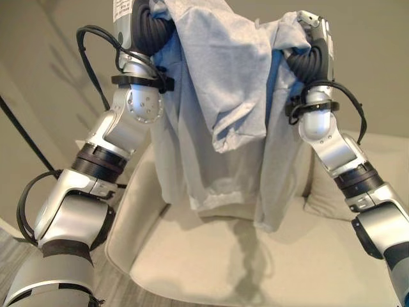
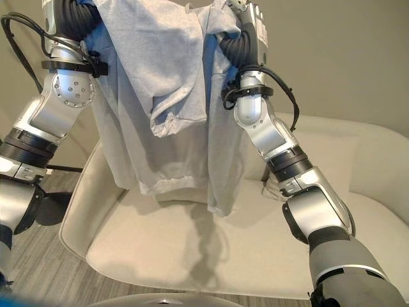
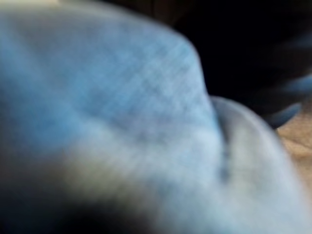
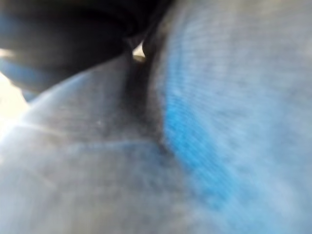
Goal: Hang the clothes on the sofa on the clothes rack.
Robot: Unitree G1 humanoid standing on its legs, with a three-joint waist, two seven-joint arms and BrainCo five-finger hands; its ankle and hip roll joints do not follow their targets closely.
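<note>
Grey, soft cotton sweatshirt (image 1: pixel 217 96) hangs lifted between our two raised arms, its hem and one sleeve dangling free above the cream upholstered sofa (image 1: pixel 268 262), not touching the seat. At about eleven o'clock our left hand (image 1: pixel 150 25) is buried under the cloth's upper edge; at about one o'clock our right hand (image 1: pixel 314 39) is likewise draped by it. We cannot tell how far either hand's fingers are curled, since fabric covers them, and both wrist views show cloth pressed close against the dark covers. Grey wood-grain floor (image 2: pixel 45 256) lies at seven o'clock.
</note>
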